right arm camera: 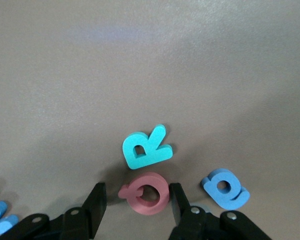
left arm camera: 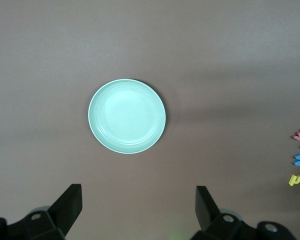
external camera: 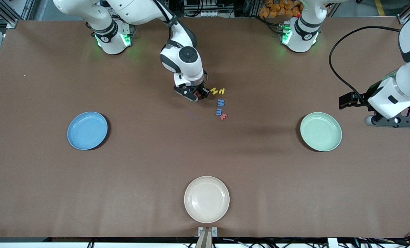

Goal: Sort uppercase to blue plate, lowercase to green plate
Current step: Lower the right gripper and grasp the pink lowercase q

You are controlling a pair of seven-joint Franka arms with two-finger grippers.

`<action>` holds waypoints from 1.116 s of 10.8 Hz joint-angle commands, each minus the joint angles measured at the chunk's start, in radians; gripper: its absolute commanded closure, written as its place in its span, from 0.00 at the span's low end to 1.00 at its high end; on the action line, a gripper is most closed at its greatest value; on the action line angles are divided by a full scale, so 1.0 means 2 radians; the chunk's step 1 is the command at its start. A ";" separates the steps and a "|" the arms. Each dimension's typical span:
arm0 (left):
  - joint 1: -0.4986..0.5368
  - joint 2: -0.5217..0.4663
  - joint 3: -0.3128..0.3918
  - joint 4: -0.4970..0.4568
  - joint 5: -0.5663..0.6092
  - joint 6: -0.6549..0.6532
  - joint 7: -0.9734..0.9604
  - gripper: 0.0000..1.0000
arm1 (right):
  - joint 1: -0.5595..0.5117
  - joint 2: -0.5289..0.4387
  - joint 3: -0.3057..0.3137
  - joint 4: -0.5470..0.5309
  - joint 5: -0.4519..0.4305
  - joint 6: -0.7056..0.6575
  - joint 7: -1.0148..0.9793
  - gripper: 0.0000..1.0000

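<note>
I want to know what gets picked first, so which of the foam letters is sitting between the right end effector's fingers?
The red Q: it lies between the right end effector's two fingers, while the teal R and the blue round letter lie outside them.

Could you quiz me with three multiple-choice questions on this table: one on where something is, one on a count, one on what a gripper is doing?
1. The right gripper is down at:
A. blue plate
B. red Q
C. cream plate

2. Plates on the table:
A. two
B. three
C. four

3. The left gripper is:
A. open, holding nothing
B. shut on a letter
C. holding a plate

Key: 1 B, its fingers stand either side of the red Q. 2 B, blue plate, green plate, cream plate. 3 A, fingers wide apart above the green plate.
</note>
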State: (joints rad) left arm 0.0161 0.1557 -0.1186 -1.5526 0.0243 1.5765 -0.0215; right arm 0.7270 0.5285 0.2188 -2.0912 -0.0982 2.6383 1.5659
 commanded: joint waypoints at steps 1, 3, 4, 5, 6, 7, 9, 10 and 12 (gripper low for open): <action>0.002 0.000 -0.001 -0.001 -0.005 0.006 -0.009 0.00 | -0.001 0.002 0.004 -0.004 -0.012 0.001 0.016 0.55; 0.002 0.000 -0.001 -0.001 -0.005 0.008 -0.009 0.00 | -0.001 0.002 0.004 -0.004 -0.012 0.001 0.016 0.66; 0.002 0.000 -0.001 -0.001 -0.005 0.009 -0.009 0.00 | -0.001 0.002 0.004 -0.004 -0.012 0.001 0.015 0.71; 0.002 0.000 -0.001 -0.001 -0.005 0.009 -0.009 0.00 | -0.001 0.002 0.004 -0.004 -0.012 0.001 0.015 0.75; 0.002 0.001 -0.001 -0.001 -0.005 0.009 -0.009 0.00 | -0.001 0.002 0.004 -0.003 -0.012 0.001 0.014 0.75; 0.002 0.001 -0.001 -0.001 -0.005 0.009 -0.008 0.00 | -0.003 0.002 0.005 -0.002 -0.012 0.001 0.013 0.75; 0.001 0.001 -0.001 -0.001 -0.005 0.009 -0.009 0.00 | -0.006 -0.002 0.007 0.009 -0.012 -0.017 0.011 0.75; 0.000 0.000 -0.001 0.000 -0.005 0.009 -0.009 0.00 | -0.008 -0.003 0.009 0.021 -0.012 -0.039 0.008 0.75; -0.001 0.000 -0.001 0.000 -0.005 0.009 -0.009 0.00 | -0.023 -0.015 0.010 0.035 -0.010 -0.080 -0.011 0.75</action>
State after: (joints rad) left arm 0.0159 0.1607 -0.1195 -1.5526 0.0243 1.5879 -0.0215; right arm 0.7185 0.5223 0.2205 -2.0419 -0.0990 2.5355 1.5611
